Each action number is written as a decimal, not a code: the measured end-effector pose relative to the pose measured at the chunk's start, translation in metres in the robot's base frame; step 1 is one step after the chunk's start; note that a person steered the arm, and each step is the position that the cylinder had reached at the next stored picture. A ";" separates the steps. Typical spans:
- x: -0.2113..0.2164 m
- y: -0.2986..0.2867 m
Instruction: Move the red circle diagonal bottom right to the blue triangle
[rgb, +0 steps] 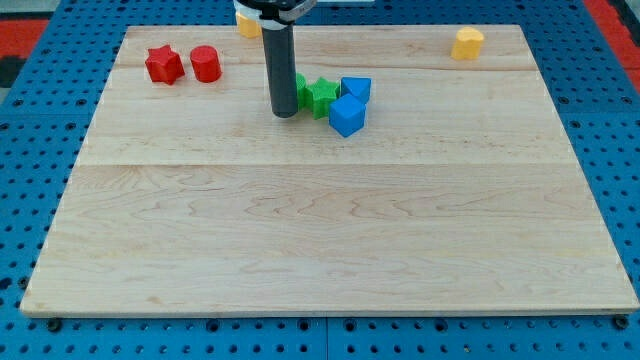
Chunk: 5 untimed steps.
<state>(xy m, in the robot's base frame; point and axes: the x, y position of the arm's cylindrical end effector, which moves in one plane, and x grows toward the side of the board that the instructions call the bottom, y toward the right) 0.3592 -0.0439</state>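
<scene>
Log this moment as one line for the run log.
my tip: beside green blocks | red circle: untouched, top left by red star | blue blocks: center top

red circle (205, 63) sits upright near the top left, well apart from the blue triangle (356, 89), which looks wedge-shaped i think

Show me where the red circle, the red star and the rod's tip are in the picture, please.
red circle (205, 63): camera view, on its top face.
red star (164, 64): camera view, on its middle.
my tip (284, 114): camera view, the rod's very end, left of the green blocks.
</scene>
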 end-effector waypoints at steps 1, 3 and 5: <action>0.000 0.003; 0.000 0.024; 0.003 0.046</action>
<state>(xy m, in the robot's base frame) 0.3625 0.0019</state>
